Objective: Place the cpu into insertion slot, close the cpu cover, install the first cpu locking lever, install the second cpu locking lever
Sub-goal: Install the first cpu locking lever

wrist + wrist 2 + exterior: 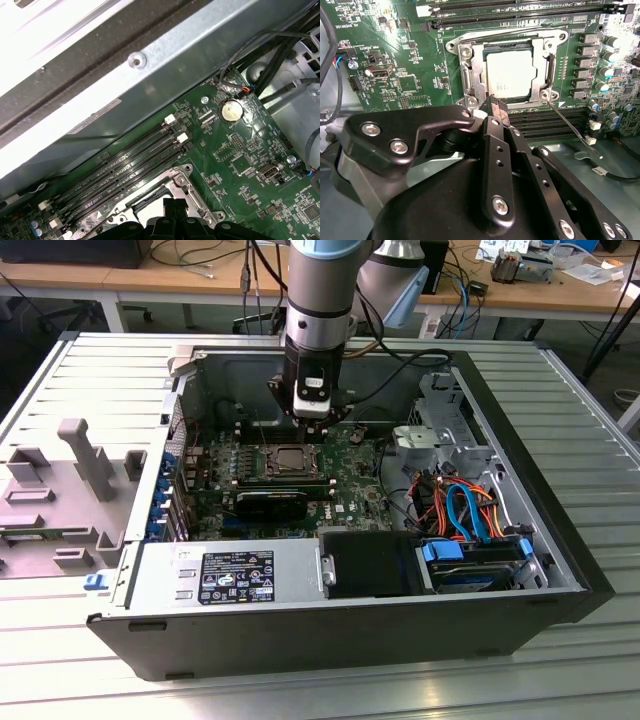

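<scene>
The cpu (507,75) already sits in the slot (559,37), its dull silver top flat and square within the metal rim, so the first step looks done. The cover (474,70) appears to lie down over it, framing the chip through its window, which suggests the second step is done too. One lever (567,120) is a thin rod that angles out from a corner of the slot across the memory slots (540,125). It looks unlatched, so at least that lever is still to be installed. I cannot tell how the other lever stands. The gripper (498,107) hangs just over the edge of the slot nearest the loose lever's base. Its fingers look closed on each other with nothing held between them. Whether the tip touches the cover or the rim I cannot tell. In the exterior view the slot lies on the board (355,495), in its half toward the far wall of the open case (500,610), with the arm coming straight down over it. The case rests on a slatted metal surface (600,440), toward its middle.
</scene>
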